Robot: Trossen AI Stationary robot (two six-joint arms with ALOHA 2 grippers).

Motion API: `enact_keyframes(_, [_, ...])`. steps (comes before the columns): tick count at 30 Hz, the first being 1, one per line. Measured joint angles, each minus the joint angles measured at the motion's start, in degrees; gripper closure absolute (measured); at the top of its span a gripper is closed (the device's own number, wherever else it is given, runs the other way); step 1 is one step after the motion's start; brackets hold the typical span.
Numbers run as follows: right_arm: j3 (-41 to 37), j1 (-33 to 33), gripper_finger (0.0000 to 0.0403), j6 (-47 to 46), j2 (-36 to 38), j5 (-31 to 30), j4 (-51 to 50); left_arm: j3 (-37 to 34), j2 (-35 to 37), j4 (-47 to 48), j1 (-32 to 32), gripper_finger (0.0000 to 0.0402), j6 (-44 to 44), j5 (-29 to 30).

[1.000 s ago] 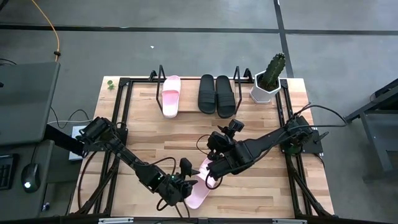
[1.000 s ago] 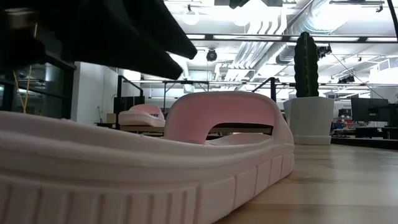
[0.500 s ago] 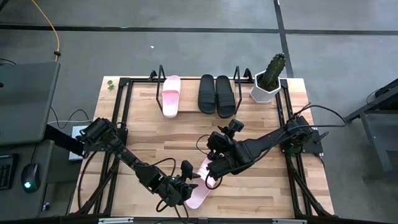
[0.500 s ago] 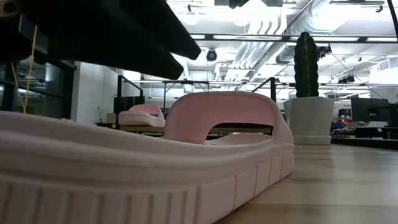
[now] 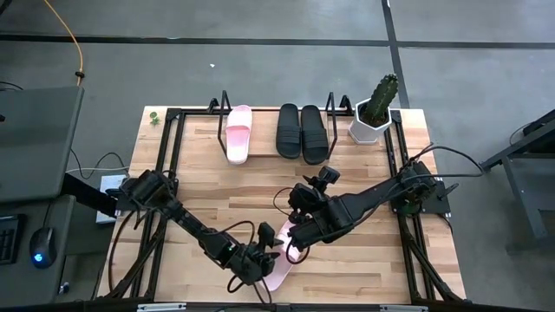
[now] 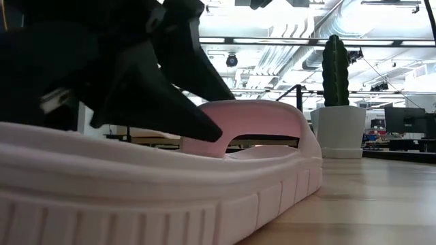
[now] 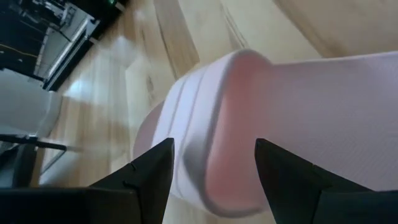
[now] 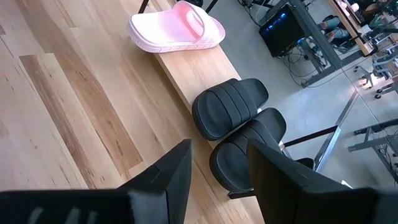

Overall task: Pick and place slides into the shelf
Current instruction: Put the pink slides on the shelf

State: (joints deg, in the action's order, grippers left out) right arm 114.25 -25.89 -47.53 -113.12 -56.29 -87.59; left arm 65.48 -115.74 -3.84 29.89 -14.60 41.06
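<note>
Dark fingers of the left tool (image 7: pixel 211 171) sit spread either side of the last pink slide (image 5: pixel 279 260) at the worktop's (image 5: pixel 217 199) near edge, likely lining up a grasp; the right tool (image 5: pixel 297 241), part open, hovers beyond its toe end. Against half a second ago, the left tool has closed in on the slide; the shelf (image 5: pixel 264 149) already holds one pink slide (image 5: pixel 238 133) and two black slides (image 5: pixel 301 132).

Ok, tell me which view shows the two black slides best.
The right wrist view: both black slides lie side by side on the shelf's wooden board, straps plainly seen. The high view shows the pair whole but small, right of the pink slide on the shelf. The low and left wrist views show only the near pink slide.
</note>
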Motion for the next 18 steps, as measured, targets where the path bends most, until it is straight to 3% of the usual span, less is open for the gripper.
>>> enact_keyframes(5, [0.0,0.0,0.0257,0.0,0.0,0.7,0.0,0.1,0.0,-0.9,0.0,0.0190,-0.2,3.4])
enact_keyframes(18, [0.0,0.0,0.0257,0.0,0.0,1.0,0.1,0.1,0.0,-0.6,-3.5,0.0190,-0.1,2.1])
